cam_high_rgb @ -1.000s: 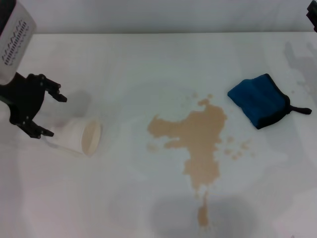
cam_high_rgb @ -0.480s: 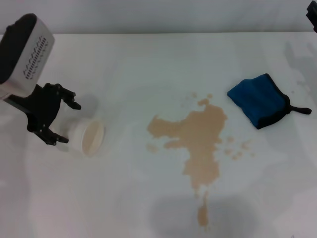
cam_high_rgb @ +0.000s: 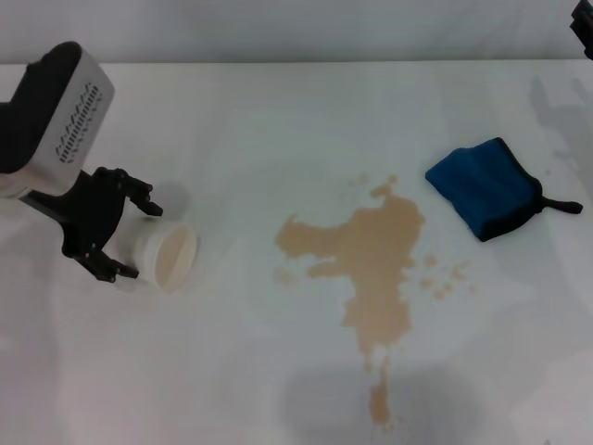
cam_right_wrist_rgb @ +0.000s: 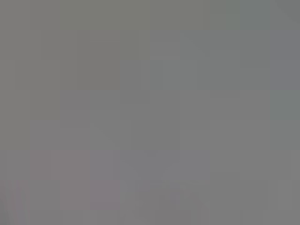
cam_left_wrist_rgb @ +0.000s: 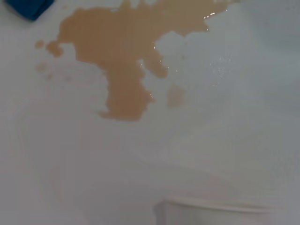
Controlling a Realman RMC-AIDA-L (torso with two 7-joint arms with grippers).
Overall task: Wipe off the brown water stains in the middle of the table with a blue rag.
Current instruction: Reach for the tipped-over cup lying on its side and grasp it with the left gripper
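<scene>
Currently, as seen from the robot's cameras:
Table: white glossy table (cam_high_rgb: 278, 120) fills the head view; grey shadows lie near its front edge.
Stains: the brown water stains (cam_high_rgb: 366, 255) sit in the middle of the table, an irregular tan puddle with a narrow tail running toward the robot and small drops scattered on the right side. The left wrist view shows the same puddle (cam_left_wrist_rgb: 126, 61), with glints on its edge.
Rag: the blue rag (cam_high_rgb: 484, 187) lies folded on the robot's right, just beyond the puddle's far right edge and apart from it, its black loop pointing outward. One corner of it (cam_left_wrist_rgb: 29, 6) shows in the left wrist view.
Cup: a white paper cup (cam_high_rgb: 167, 255) lies on its side at the left, mouth facing the puddle, well apart from it; its rim (cam_left_wrist_rgb: 215, 206) shows in the left wrist view.
Left gripper (cam_high_rgb: 130, 241): low over the table, fingers spread wide on either side of the cup's closed end; contact cannot be made out.
Right gripper: only a black tip shows at the top right corner of the head view; its wrist view is plain grey.
</scene>
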